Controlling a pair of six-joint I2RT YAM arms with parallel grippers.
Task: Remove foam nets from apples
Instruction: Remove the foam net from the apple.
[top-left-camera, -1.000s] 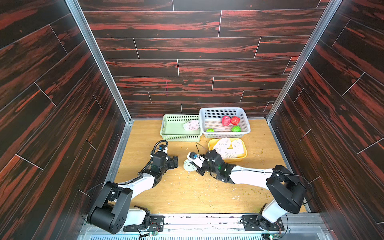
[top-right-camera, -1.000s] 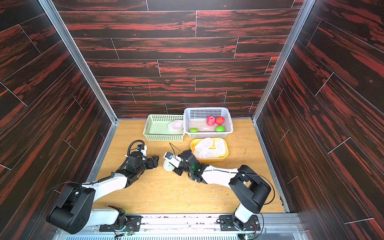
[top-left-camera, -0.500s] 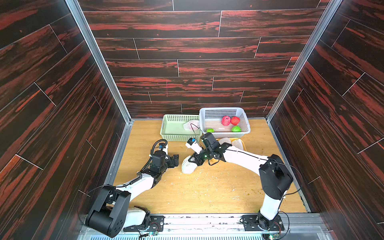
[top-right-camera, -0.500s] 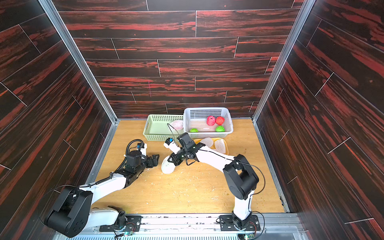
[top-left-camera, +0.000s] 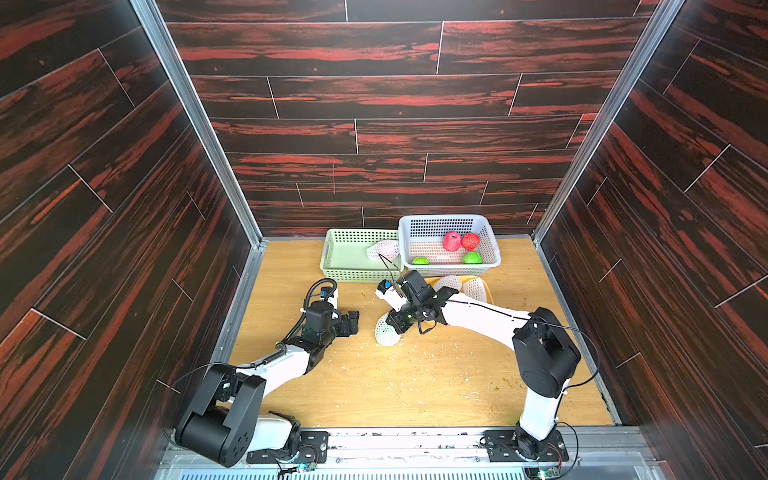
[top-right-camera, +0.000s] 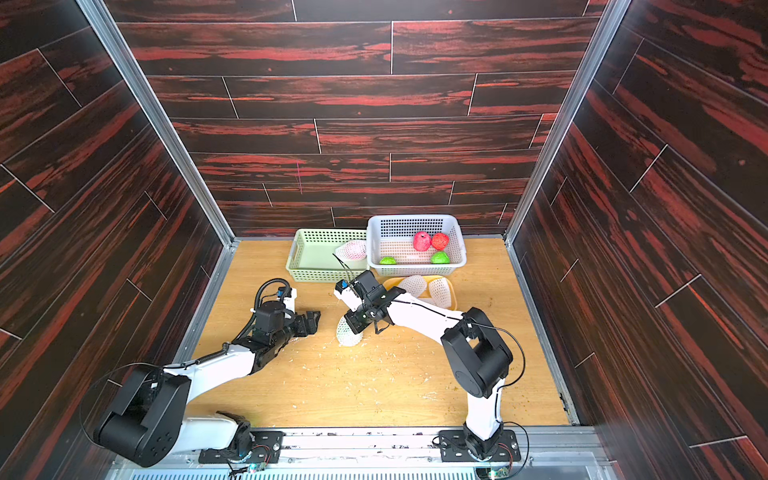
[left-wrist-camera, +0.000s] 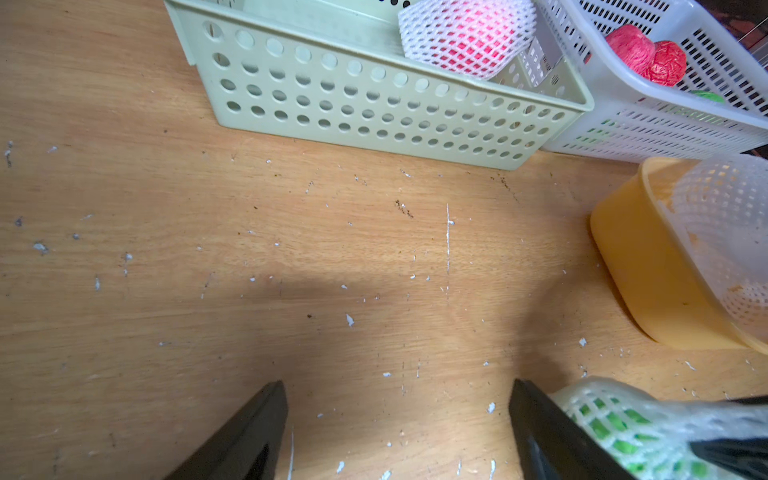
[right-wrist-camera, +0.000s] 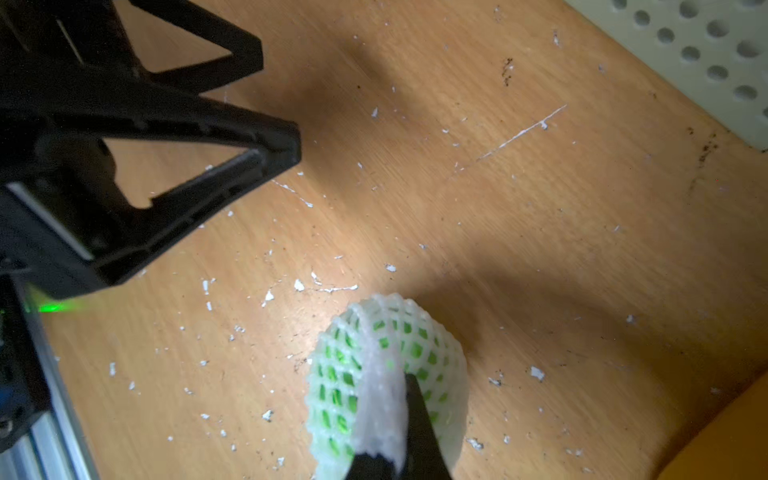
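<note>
The right end effector (top-left-camera: 398, 324) is clenched on a fold of the foam net (right-wrist-camera: 386, 374) around a green apple (right-wrist-camera: 332, 376). The apple is near the middle of the bench (top-left-camera: 395, 386), just beside the left end effector (left-wrist-camera: 397, 390), whose jaws stand wide and hold nothing. To do this well, I think the left one should close softly on the round lower part. Then the right one should pull straight along the net, not sideways, so it slides off. The net's long axis seems to tilt up from the bench, pinched end on top.
</note>
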